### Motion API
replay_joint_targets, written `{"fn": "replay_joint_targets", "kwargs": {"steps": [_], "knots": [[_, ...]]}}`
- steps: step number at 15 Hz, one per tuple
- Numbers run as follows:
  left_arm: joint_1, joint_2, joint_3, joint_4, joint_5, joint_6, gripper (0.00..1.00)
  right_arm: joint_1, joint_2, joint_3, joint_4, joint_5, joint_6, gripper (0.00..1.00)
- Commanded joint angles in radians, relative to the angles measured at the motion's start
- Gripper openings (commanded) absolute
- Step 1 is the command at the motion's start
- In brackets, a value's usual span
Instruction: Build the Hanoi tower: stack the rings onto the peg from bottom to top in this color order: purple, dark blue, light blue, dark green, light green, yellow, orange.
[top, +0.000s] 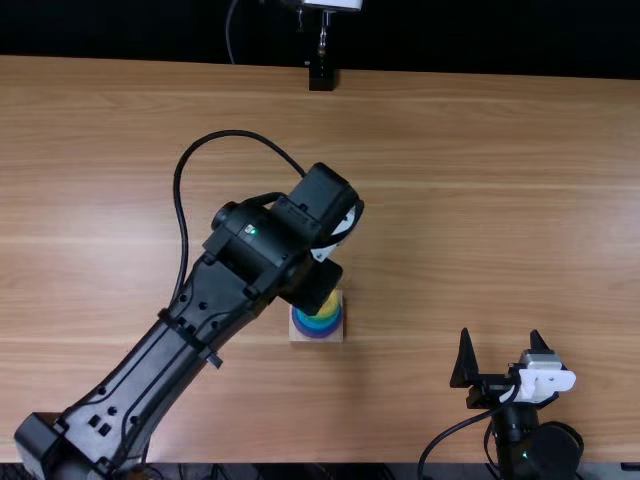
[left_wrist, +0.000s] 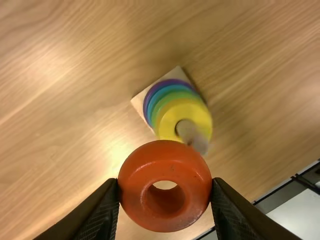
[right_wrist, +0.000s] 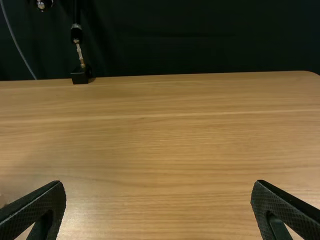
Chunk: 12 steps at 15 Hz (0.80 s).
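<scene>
My left gripper (top: 325, 285) hangs over the table's middle in the top view, its fingertips hidden beneath the arm. In the left wrist view that gripper (left_wrist: 165, 192) is shut on the orange ring (left_wrist: 135, 175), one finger on either side. The ring is held apart from the wooden peg (left_wrist: 192, 135). On the square base (left_wrist: 141, 102) the stack shows purple, blue and green edges, with the yellow ring (left_wrist: 199, 115) uppermost. The right gripper (top: 505, 350) stands open near the table's front edge at the right; in its wrist view, nothing lies between the right gripper's (right_wrist: 159, 192) widely parted fingers.
A black stand (top: 321, 78) is at the table's back edge. The left arm (top: 160, 370) extends from the front left corner across to the stack. Wooden tabletop (top: 500, 200) lies between the stack and the right side.
</scene>
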Motion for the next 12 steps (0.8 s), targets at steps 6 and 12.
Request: {"fn": "replay_joint_targets", "kwargs": {"steps": [6,12], "knots": [[-0.039,0.053,0.06,0.0,0.006,-0.013,0.0,-0.002,-0.012,-0.042,-0.064,0.011,-0.006,1.0],[-0.059,0.07,0.061,0.002,0.006,-0.043,0.0,-0.002,-0.012,-0.042,-0.064,0.011,-0.006,1.0]]}}
